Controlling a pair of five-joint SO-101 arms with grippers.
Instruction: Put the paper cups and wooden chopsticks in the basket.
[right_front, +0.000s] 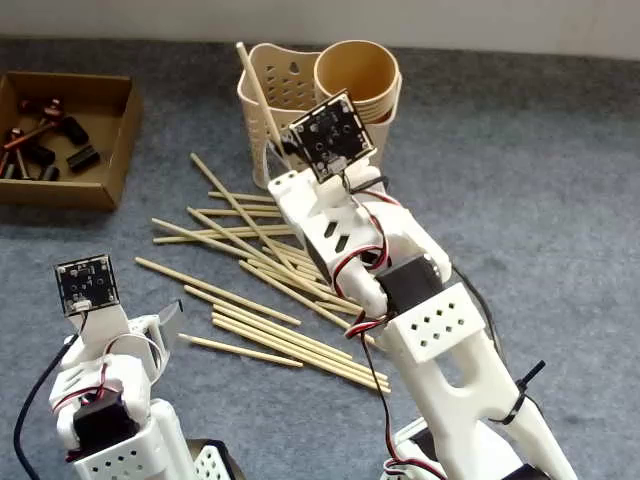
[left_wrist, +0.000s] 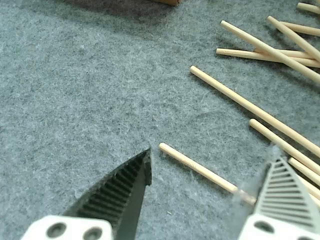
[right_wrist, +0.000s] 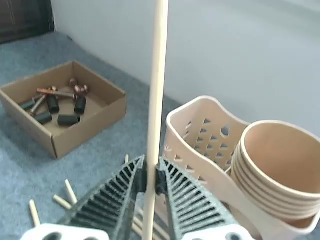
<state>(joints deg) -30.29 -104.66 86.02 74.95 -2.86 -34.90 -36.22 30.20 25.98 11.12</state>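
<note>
1. I look down on the grey carpet (right_front: 560, 200) from the high view. The basket (right_front: 270, 90) stands at 12 o'clock.
2. The paper cups (right_front: 357, 75) sit in one stack inside the basket, on the side toward 1 o'clock. From the right wrist the paper cups (right_wrist: 280, 165) sit pressed against the basket (right_wrist: 200, 125) wall.
3. My right gripper (right_wrist: 151, 167) is squeezed tight on one upright chopstick (right_wrist: 159, 75). Both jaws press on it from each side.
4. From above, that upright chopstick (right_front: 262, 100) leans a bit, with its top toward 11 o'clock. It crosses in front of the basket wall. (I cannot tell if its low end is in the basket or just beside it.)
5. The loose chopsticks (right_front: 270, 300) lie flat in a messy pile in the middle of the carpet, just in front of the basket. Many cross over each other.
6. My left gripper (left_wrist: 210, 149) hangs low over the carpet at 7 o'clock, at the near edge of the pile. Its jaws are spread wide and grip nothing.
7. One lone chopstick (left_wrist: 200, 170) lies flat on the carpet between those spread jaws. One end runs under the pale jaw.
8. A cardboard box (right_front: 110, 150) sits at 10 o'clock, with dark metal parts (right_front: 40, 140) in it.
</note>
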